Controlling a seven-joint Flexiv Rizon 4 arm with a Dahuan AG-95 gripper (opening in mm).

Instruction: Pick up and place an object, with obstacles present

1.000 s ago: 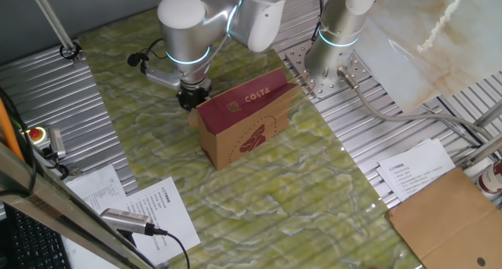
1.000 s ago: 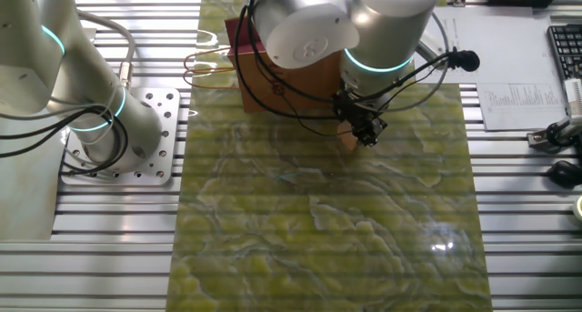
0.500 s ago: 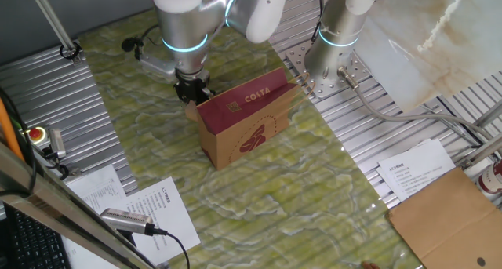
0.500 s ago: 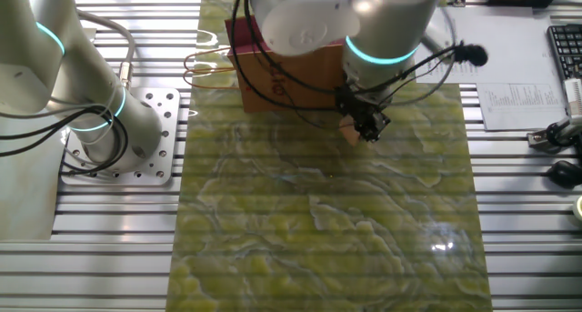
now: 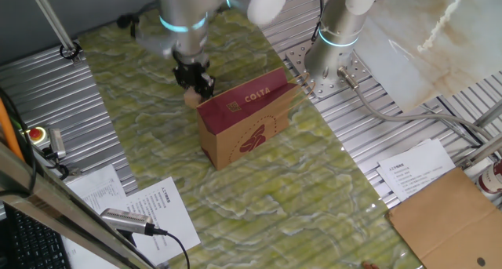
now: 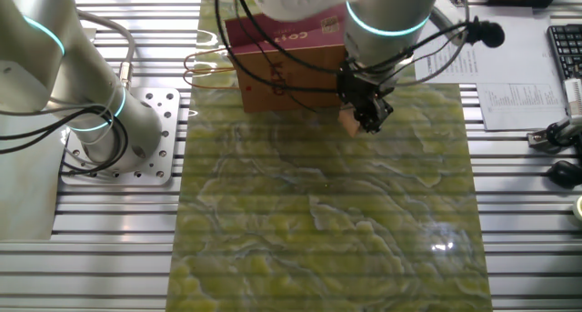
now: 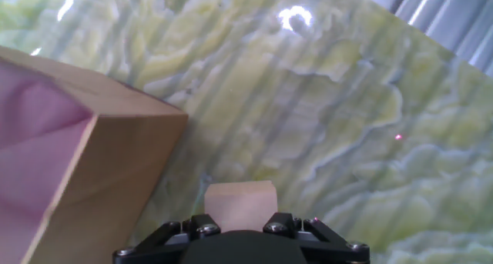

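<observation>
In one fixed view you have the gripper (image 5: 196, 87) hanging just beside the far end of the Costa carton (image 5: 245, 120), an upright kraft-brown paper box with a dark red top band, white lettering and a red bean logo on its matte side. The small pale tan cube (image 5: 190, 97) sits pinched at the tip of the jaws, close to the carton's corner; you cannot tell from here whether it touches the carton. Below lies the table (image 5: 314, 190), covered with a glossy green-and-cream marbled sheet.

In the other fixed view you see the black gripper (image 6: 366, 118) under the silver wrist, jaws closed onto the wooden-looking cube (image 6: 350, 123), which shows plain flat faces and square edges. It hangs above the marbled table (image 6: 327, 230), just beside the carton (image 6: 286, 62).

In the hand view you look along the fingers: the cube (image 7: 240, 205) is clamped at the gripper (image 7: 240, 222), its smooth pale face towards you. The carton (image 7: 85, 164) fills the left, a sharp cardboard corner with a pinkish-red face, near the cube but apart. The table (image 7: 347, 133) shows wavy veining and bright glints.
</observation>
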